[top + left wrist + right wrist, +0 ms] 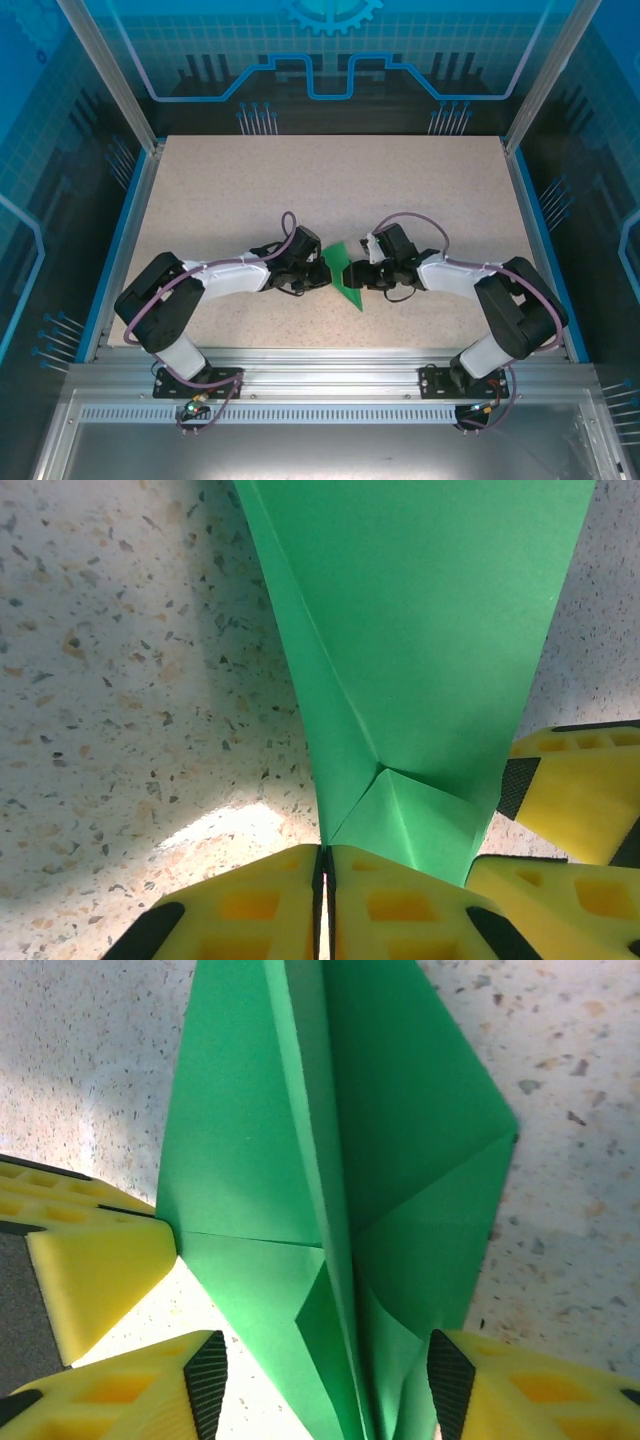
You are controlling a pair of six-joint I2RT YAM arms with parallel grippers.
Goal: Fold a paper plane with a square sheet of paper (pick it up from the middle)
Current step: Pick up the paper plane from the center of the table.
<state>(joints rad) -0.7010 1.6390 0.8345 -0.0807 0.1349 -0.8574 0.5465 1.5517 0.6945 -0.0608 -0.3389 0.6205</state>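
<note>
The green sheet of paper (pixel 345 278) is folded into a pointed shape with a centre ridge and sits between the two grippers at mid-table. My left gripper (pixel 320 268) is at its left side. In the left wrist view the yellow jaws (pixel 325 865) are pressed together on the paper's (pixel 420 630) folded lower edge. My right gripper (pixel 366 272) reaches in from the right. In the right wrist view its jaws (pixel 328 1370) stand apart with the paper's (pixel 270 1160) ridge between them, and the right pad (pixel 450 1380) is against the paper's edge.
The speckled table top (pixel 330 190) spreads bare behind the arms. Blue side rails (pixel 128 230) and metal posts (pixel 105 70) bound it, with a front aluminium rail (pixel 320 365) by the arm bases. The right gripper's fingers (pixel 575 785) crowd the paper's right edge.
</note>
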